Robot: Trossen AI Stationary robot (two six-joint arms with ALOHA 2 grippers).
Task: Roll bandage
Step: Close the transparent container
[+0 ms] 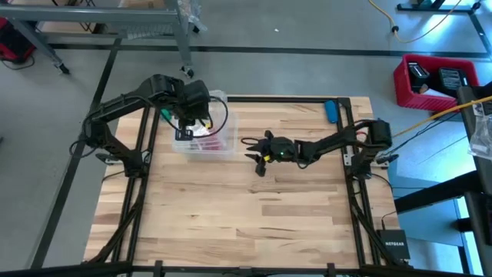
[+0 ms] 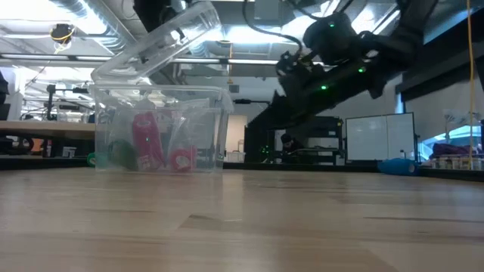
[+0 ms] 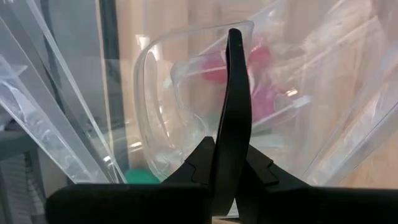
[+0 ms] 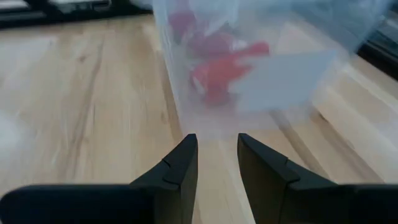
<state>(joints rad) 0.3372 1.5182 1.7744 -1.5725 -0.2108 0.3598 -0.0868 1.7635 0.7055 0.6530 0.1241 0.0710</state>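
Bandage (image 2: 148,140) inside box (image 1: 219,146); left gripper (image 1: 187,121) pinched on lid (image 2: 162,44); right gripper (image 4: 217,163) near box, fingers apart, empty.

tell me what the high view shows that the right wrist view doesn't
Only the high view shows the left gripper over the clear plastic box, a blue object at the table's far edge, and a red crate on the floor. Both show the right gripper open, empty, short of the box. Both show the box holding the red-pink bandage.
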